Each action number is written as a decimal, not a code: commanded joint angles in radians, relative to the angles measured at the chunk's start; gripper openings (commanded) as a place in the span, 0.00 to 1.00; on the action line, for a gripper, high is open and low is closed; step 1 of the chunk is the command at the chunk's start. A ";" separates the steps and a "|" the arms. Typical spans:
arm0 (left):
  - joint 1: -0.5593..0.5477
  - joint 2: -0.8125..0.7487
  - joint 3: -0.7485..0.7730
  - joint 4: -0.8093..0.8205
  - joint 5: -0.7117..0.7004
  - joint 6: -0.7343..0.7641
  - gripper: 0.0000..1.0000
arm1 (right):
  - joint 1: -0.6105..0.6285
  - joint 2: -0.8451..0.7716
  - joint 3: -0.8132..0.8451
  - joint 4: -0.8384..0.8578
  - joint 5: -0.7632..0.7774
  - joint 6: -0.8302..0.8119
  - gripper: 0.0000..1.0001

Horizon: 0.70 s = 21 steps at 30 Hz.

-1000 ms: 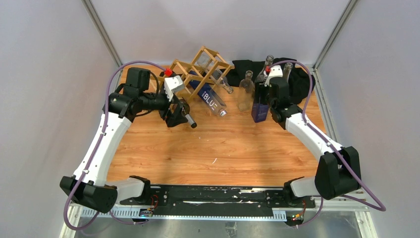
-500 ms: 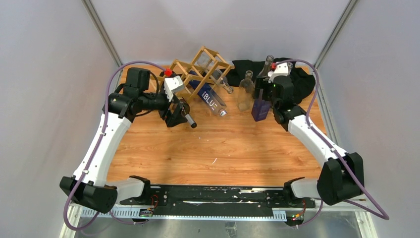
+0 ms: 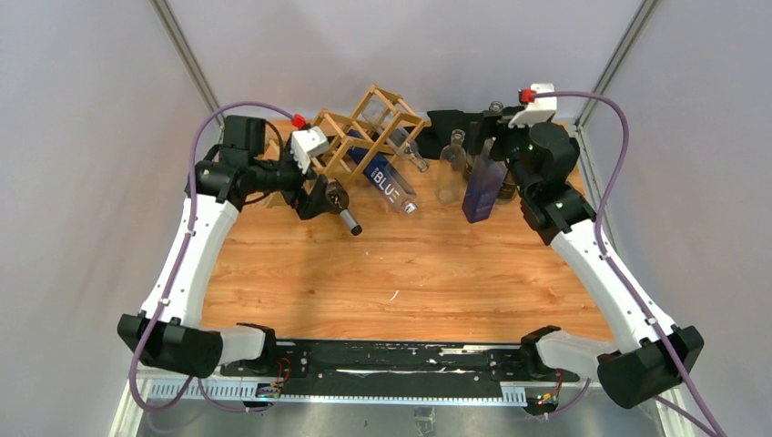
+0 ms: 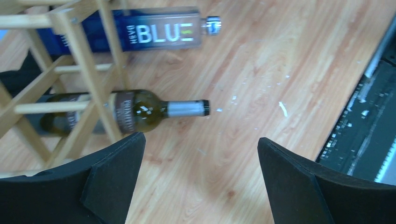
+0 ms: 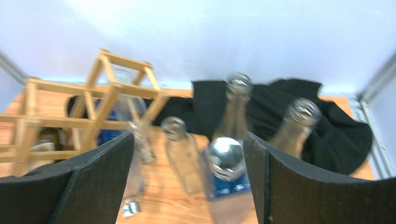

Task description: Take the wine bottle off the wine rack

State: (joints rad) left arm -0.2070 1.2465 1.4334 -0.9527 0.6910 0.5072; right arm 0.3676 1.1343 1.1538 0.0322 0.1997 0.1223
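The wine rack (image 3: pixel 369 127), a light wooden lattice, stands at the back of the table. A dark green wine bottle (image 3: pixel 341 208) lies in its lowest left cell, neck pointing toward the table's front. In the left wrist view the wine bottle (image 4: pixel 140 109) lies behind the wine rack's sticks (image 4: pixel 84 60), just beyond my fingers. My left gripper (image 3: pixel 319 202) hovers near the bottle's neck. My left gripper (image 4: pixel 199 154) is open, with only bare table between its fingers. My right gripper (image 3: pixel 503 168) is raised at the back right. My right gripper (image 5: pixel 187 144) is open and empty.
A blue "BLUE" bottle (image 3: pixel 387 187) and a clear bottle (image 3: pixel 401 146) also lie in the rack. A square blue bottle (image 3: pixel 481 187) with a silver cap (image 5: pixel 226 156) stands below my right fingers, beside an upright clear bottle (image 3: pixel 451 168). Two more bottles stand in front of a black cloth (image 5: pixel 327 135).
My right gripper has opened, let go of the square blue bottle and lifted up and back. My left gripper has shifted slightly left beside the rack.
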 commanded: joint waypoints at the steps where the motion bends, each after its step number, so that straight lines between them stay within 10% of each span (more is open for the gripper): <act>1: 0.096 0.061 0.064 -0.006 -0.041 0.046 0.93 | 0.117 0.065 0.157 -0.103 -0.031 -0.021 0.87; 21: 0.382 0.131 -0.053 0.053 -0.133 0.160 0.69 | 0.254 0.717 0.730 -0.451 -0.100 -0.042 0.87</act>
State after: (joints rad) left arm 0.1631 1.3647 1.4311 -0.9386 0.5560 0.6300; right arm 0.5938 1.8076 1.7977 -0.3458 0.0864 0.1032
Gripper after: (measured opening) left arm 0.695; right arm 0.863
